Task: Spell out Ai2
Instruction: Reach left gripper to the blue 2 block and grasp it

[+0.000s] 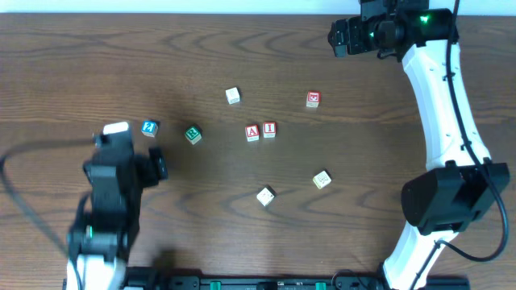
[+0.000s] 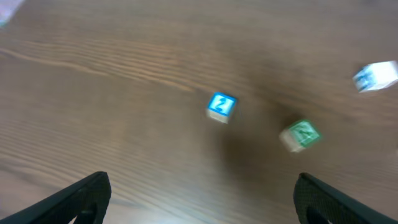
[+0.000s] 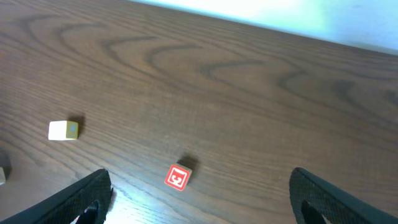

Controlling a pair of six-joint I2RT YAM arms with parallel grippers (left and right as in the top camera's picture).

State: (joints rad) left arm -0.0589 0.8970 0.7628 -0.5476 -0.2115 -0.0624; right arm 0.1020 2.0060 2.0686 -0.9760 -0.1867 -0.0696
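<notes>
A red A block (image 1: 252, 133) and a red I block (image 1: 269, 130) sit side by side, with a small gap between them, at the table's middle. A blue block (image 1: 149, 128) lies to their left. It also shows in the left wrist view (image 2: 221, 106), with a blurred white mark like a 2. My left gripper (image 1: 122, 143) (image 2: 202, 196) is open and empty, just short of the blue block. My right gripper (image 1: 342, 36) (image 3: 199, 190) is open and empty at the far right, high above a red block (image 1: 313, 99) (image 3: 177, 177).
A green block (image 1: 193, 134) (image 2: 300, 135) lies right of the blue one. A white block (image 1: 233, 96) (image 2: 376, 76) (image 3: 63, 129) lies further back. Two cream blocks (image 1: 322, 179) (image 1: 265, 196) lie nearer the front. The right arm's base (image 1: 447, 197) stands at the right.
</notes>
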